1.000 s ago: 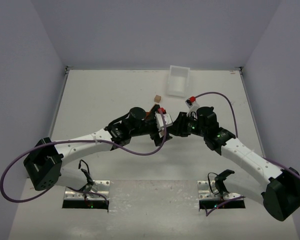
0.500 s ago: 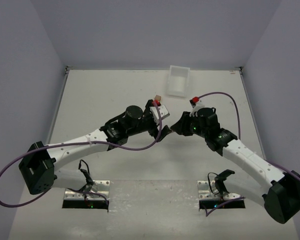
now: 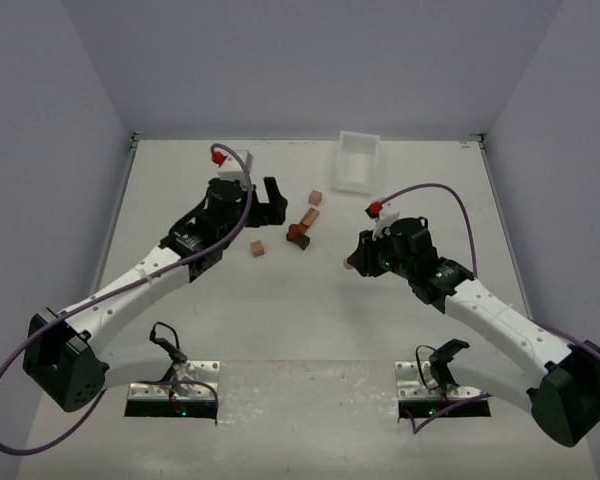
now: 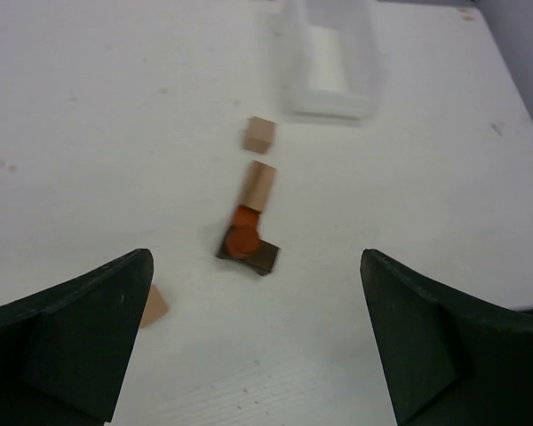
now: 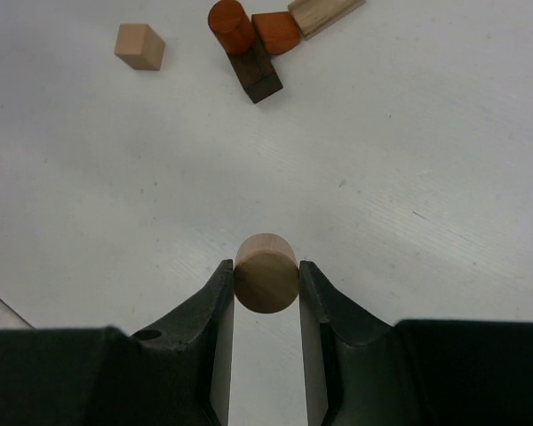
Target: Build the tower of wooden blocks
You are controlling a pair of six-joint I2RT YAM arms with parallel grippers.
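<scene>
Bar axis: tan bar (image 3: 309, 217) lies flat, long axis running 1–7 o'clock in the top view.
Shapes: smooth wood; orange cylinder (image 4: 243, 238) touches dark block (image 4: 256, 257) at the bar's 7 o'clock end; tan cube (image 3: 316, 198) lies apart at 12.
Right end effector (image 5: 265, 264): clamped on pale round cylinder (image 5: 266, 277), flat face toward the wrist camera; dark block at 12 o'clock, well apart.
Left end effector (image 3: 271, 200): fingers wide apart, holding nothing; tan bar near, at 4 o'clock in the top view.
</scene>
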